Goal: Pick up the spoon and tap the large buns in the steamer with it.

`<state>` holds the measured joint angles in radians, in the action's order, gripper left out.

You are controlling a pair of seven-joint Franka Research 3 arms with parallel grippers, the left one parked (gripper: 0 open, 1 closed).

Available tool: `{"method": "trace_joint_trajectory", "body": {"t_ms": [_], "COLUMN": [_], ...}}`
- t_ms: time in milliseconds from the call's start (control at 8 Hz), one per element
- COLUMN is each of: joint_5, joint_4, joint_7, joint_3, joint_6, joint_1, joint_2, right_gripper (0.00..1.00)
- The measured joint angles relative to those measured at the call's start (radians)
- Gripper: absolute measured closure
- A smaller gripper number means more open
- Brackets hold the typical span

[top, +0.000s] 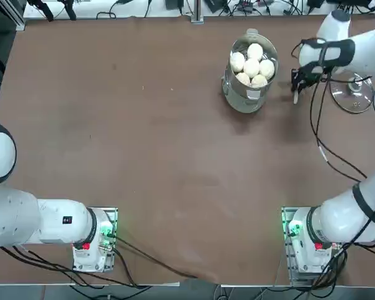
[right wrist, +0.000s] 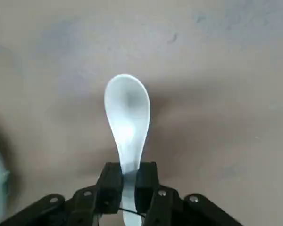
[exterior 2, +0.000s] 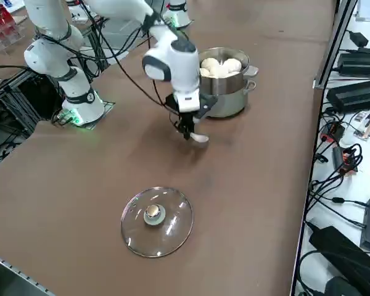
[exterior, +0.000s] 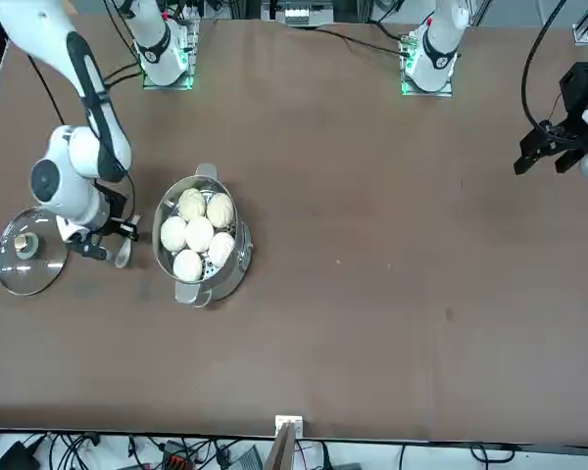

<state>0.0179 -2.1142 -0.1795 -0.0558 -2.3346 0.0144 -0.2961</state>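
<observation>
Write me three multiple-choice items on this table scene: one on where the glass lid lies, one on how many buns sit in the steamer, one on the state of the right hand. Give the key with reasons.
1. Where is the glass lid?
A. On the steamer
B. Flat on the table, apart from the steamer
C. In the hand

2. How many large buns show in the steamer?
A. Two
B. Six
C. Nine

3. What is the right hand doing?
A. Shut on the spoon's handle
B. Open above the buns
C. Shut on the lid's knob

Key:
1 B, the lid lies on the table on the far side of the hand from the steamer.
2 B, the top view shows six white buns clustered in the pot.
3 A, the wrist view shows the fingers pinching the handle of the spoon, bowl pointing outward.
</observation>
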Motion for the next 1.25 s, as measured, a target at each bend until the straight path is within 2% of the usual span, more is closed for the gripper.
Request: {"method": "trace_joint_trajectory", "body": {"t_ms": [250,500,625,1000,1250], "joint_5": [0.001,0.012,0.015,0.056,0.116], "joint_4": [0.111,0.229,0.272,0.305,0.330], "joint_7": [0.000,-0.052,-0.120,-0.318,-0.342], "joint_3": [0.015,0.043,0.059,0.074,0.074], "joint_6": [0.257,0.469,0.520,0.529,0.528], "joint_1": [0.016,0.070,0.116,0.256,0.281], "joint_2": [0.104,0.180,0.193,0.167,0.129], "right_gripper": [0.82,0.82,0.82,0.82,0.82]}}
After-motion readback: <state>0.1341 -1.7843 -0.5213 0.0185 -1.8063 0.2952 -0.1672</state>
